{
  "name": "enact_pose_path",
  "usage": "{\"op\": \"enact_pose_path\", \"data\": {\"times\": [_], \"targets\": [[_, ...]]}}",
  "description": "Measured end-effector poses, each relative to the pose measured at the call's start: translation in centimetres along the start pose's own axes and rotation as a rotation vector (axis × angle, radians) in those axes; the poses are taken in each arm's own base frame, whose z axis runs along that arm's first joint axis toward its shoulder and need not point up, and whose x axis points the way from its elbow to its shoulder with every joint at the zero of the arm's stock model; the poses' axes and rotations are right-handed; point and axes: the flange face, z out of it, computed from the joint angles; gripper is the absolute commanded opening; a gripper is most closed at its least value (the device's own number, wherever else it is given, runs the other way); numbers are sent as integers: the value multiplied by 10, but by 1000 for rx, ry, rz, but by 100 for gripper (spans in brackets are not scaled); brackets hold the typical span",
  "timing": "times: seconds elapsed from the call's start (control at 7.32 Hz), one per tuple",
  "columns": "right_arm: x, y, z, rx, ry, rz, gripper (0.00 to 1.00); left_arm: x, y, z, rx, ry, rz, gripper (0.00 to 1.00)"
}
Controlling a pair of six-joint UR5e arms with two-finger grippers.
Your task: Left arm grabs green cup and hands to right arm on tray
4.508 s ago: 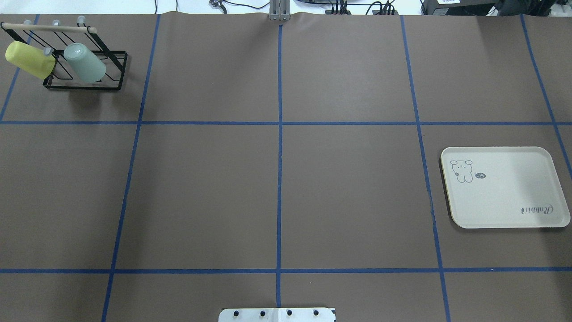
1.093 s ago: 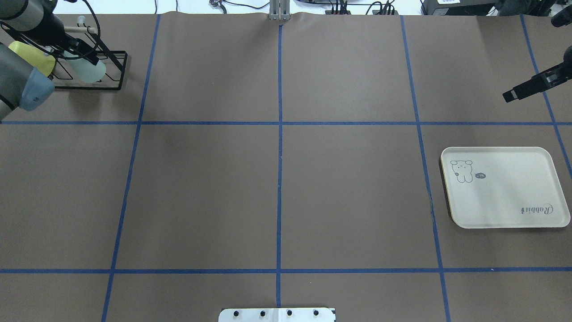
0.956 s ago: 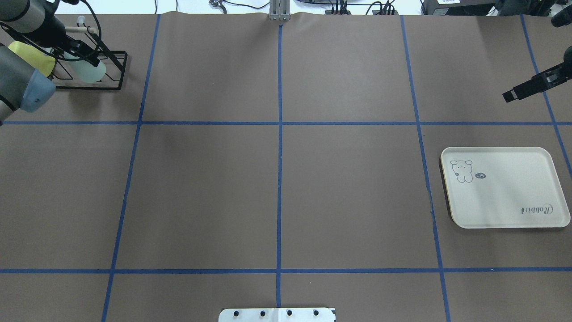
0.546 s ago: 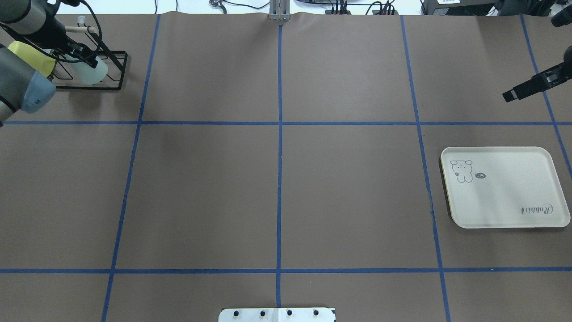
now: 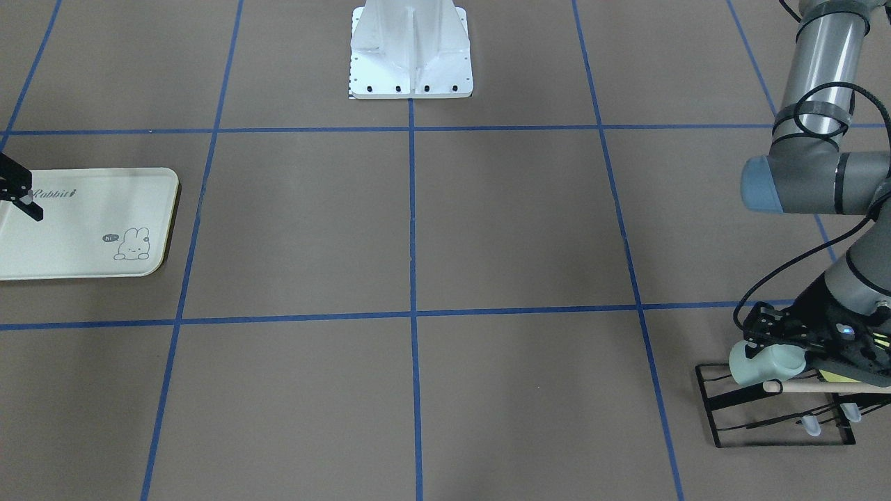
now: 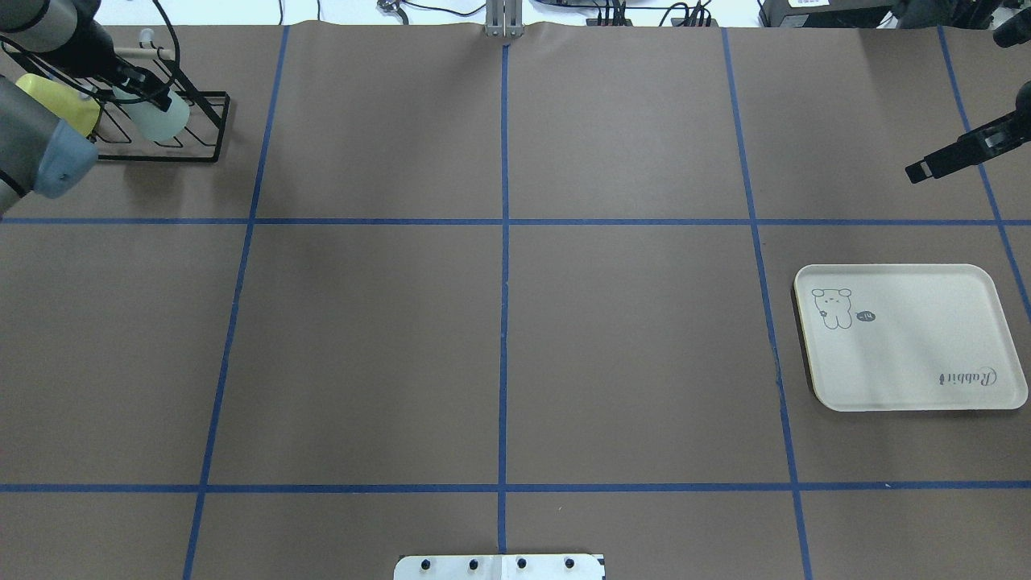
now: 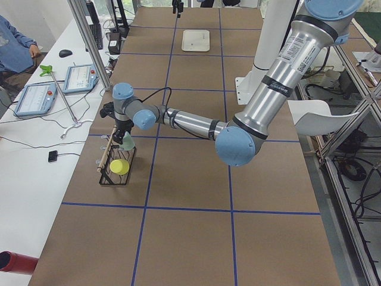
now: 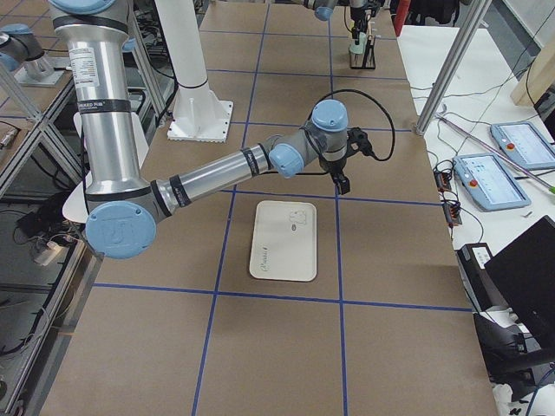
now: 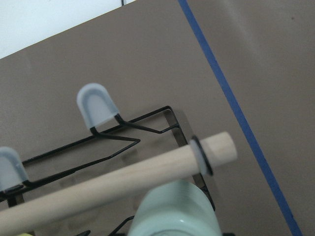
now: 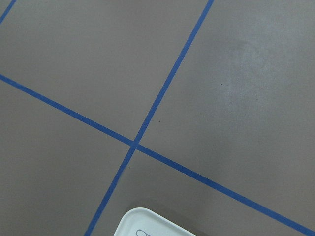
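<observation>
The green cup (image 6: 163, 119) hangs tilted on the black wire rack (image 6: 197, 153) at the table's far left corner. My left gripper (image 6: 138, 84) is at the cup's base and appears shut on it. The front view shows the cup (image 5: 762, 363) under the gripper (image 5: 778, 335), above the rack's wooden rod (image 5: 807, 386). The left wrist view shows the cup (image 9: 174, 212) just below the rod (image 9: 123, 181). The cream tray (image 6: 910, 354) lies at the right. My right gripper (image 6: 918, 171) hovers beyond the tray's far side, empty; I cannot tell how its jaws stand.
A yellow-green cup (image 6: 58, 105) hangs on the same rack, next to the green cup and partly behind my left arm's wrist. Blue tape lines divide the brown table. The robot's base plate (image 6: 499, 566) sits at the near edge.
The green cup and my left gripper have shifted slightly up and away along the rack. The right arm has moved into view since the first picture.
</observation>
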Motion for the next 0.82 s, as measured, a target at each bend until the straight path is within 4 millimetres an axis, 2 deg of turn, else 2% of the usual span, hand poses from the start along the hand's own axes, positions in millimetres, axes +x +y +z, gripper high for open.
{"op": "enact_pose_path", "data": {"times": [0.27,0.55,0.82], "targets": [[-1,0,-1,1,-1,-1,100,1,-7,-26,43,5,5,0],[-2,-1,-2,5,-2,-3,100,2,-4,-58,89,12,14,0],[-6,-3,-4,11,-5,-7,100,5,5,-107,109,52,-4,0]]}}
